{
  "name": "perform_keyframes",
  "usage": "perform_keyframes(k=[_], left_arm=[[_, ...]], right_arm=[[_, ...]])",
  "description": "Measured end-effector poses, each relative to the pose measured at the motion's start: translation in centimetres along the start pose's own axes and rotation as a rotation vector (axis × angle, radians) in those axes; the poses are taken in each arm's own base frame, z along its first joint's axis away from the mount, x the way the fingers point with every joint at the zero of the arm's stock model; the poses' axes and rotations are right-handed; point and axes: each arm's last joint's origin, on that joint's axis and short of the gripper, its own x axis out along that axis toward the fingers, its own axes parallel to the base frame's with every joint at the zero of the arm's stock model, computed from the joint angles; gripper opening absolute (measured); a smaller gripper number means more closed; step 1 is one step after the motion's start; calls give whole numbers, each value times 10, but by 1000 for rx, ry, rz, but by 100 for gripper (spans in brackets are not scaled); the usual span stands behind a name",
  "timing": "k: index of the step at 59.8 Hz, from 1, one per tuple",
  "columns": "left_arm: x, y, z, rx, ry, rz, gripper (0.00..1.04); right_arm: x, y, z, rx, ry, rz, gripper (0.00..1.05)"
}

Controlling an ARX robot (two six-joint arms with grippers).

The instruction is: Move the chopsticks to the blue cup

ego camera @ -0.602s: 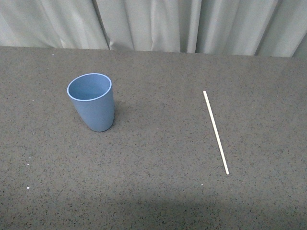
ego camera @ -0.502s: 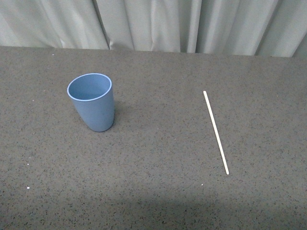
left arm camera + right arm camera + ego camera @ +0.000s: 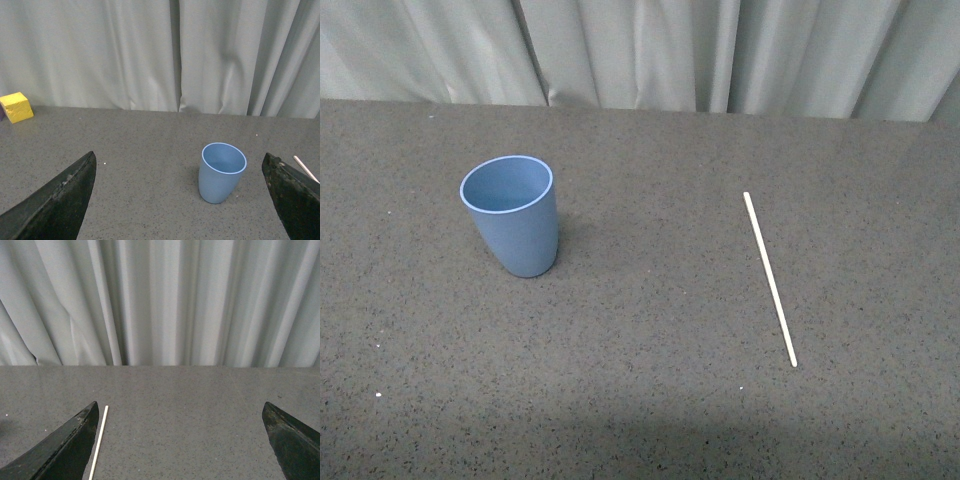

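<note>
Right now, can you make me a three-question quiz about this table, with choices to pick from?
1. Where is the chopstick compared with the blue cup?
A. Inside it
B. Flat on the table, to its right
C. Balanced across its rim

2. What colour is the block in the left wrist view?
A. Red
B. Yellow
C. Green

3. How are the left gripper and right gripper?
A. Both open, holding nothing
B. Both shut
C. One holds the cup

Answers: 1 B, it lies on the table apart from the cup. 2 B, the block is plainly yellow. 3 A, each wrist view shows fingers wide apart with nothing between.
</note>
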Motion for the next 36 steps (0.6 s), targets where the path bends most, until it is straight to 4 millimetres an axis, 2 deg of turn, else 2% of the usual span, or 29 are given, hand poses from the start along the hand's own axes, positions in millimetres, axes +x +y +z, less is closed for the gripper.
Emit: perform_keyframes(k=[36], left_arm=[[0,0,0,0,0,0,98]], right_arm=[[0,0,0,0,0,0,95]])
